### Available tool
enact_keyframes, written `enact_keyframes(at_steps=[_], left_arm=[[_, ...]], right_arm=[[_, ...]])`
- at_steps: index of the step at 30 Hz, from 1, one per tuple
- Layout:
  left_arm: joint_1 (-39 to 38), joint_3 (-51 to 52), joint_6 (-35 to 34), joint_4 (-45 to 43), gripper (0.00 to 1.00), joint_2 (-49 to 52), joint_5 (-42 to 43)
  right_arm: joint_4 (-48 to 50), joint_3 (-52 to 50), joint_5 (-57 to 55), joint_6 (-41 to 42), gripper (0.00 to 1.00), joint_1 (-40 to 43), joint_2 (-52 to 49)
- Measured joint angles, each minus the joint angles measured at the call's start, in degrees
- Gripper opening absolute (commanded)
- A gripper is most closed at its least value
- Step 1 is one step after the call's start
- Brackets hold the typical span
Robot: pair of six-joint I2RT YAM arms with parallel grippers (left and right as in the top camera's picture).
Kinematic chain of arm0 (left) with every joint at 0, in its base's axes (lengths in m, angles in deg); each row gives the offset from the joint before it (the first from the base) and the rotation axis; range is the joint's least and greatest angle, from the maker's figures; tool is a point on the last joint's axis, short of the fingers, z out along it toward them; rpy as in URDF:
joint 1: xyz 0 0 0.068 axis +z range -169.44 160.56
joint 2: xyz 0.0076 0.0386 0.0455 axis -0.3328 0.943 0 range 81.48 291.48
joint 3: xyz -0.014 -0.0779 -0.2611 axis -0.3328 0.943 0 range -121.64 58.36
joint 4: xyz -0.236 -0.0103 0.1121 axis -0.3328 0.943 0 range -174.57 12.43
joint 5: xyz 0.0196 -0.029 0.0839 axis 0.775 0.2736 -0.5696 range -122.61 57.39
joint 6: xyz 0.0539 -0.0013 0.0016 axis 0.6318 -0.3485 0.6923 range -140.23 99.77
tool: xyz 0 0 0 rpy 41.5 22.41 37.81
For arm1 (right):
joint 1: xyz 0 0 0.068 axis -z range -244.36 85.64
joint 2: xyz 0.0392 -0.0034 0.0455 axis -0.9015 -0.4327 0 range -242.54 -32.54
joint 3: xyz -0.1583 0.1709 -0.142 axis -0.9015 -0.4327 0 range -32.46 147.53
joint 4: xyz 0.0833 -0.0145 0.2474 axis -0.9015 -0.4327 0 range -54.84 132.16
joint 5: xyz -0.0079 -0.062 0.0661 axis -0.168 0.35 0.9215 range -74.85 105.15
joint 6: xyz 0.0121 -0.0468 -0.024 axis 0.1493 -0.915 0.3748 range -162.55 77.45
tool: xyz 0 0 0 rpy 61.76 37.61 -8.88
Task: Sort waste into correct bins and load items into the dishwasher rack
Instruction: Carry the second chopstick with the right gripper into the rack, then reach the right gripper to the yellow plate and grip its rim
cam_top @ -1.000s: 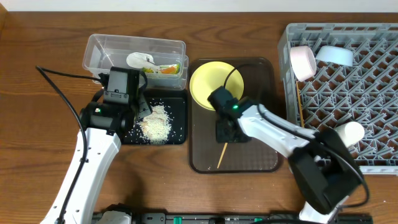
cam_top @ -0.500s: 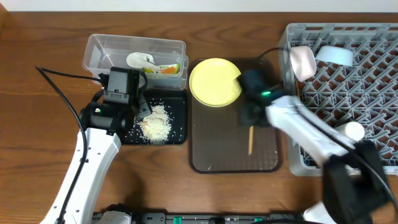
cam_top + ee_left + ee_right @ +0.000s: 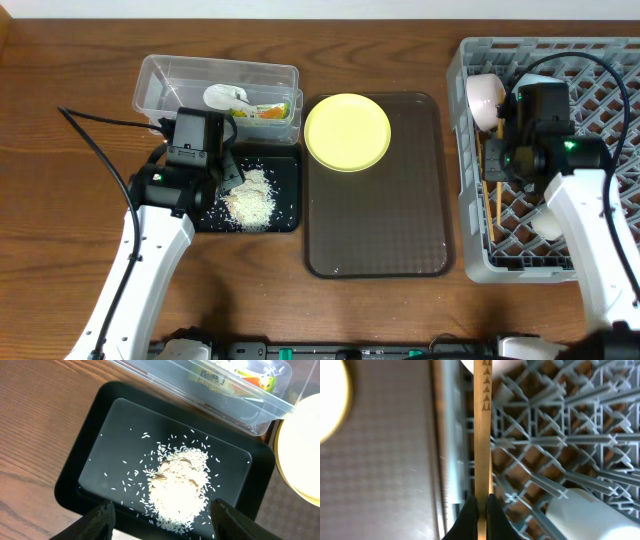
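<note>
My left gripper (image 3: 226, 172) is open and empty, hovering over the black tray (image 3: 288, 190) that holds the heap of rice (image 3: 250, 200), also seen in the left wrist view (image 3: 177, 485) between the open fingers (image 3: 167, 521). The clear tub (image 3: 160, 80) holds the green-and-orange wrapper (image 3: 268, 112) and the white scrap (image 3: 225, 97). My right gripper (image 3: 497, 160) is shut on a wooden chopstick (image 3: 482, 435) over the left side of the grey rack (image 3: 600, 70). A second chopstick (image 3: 486, 200) lies in the rack beside it. The yellow plate (image 3: 347, 132) sits on the brown tray.
The brown serving tray (image 3: 380, 220) lies between the bins and the rack. In the rack are the pinkish-white bowl (image 3: 484, 98), the white cup (image 3: 550, 222), and the light blue bowl (image 3: 530, 80), mostly hidden behind my right arm.
My right gripper has carried the chopstick from the brown tray rightward to over the rack's left side. The plate is uncovered. The left arm has not moved.
</note>
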State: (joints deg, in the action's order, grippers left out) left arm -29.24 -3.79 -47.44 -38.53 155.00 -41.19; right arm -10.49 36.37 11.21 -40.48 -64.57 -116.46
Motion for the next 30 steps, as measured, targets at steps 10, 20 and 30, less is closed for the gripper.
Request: enact_keyframes(at_steps=[10, 20, 30], left_arm=[[0.0, 0.0, 0.0, 0.0, 0.64, 0.0, 0.0], [0.0, 0.0, 0.0, 0.0, 0.64, 0.0, 0.0], [0.0, 0.0, 0.0, 0.0, 0.64, 0.0, 0.0]], right_arm=[[6.16, -0.42, 6.05, -3.04, 0.46, 1.49, -5.9], [19.61, -0.31, 9.75, 3.08, 0.52, -10.47, -2.71], [25.86, -0.31, 8.39, 9.11, 0.52, -21.59, -15.8]])
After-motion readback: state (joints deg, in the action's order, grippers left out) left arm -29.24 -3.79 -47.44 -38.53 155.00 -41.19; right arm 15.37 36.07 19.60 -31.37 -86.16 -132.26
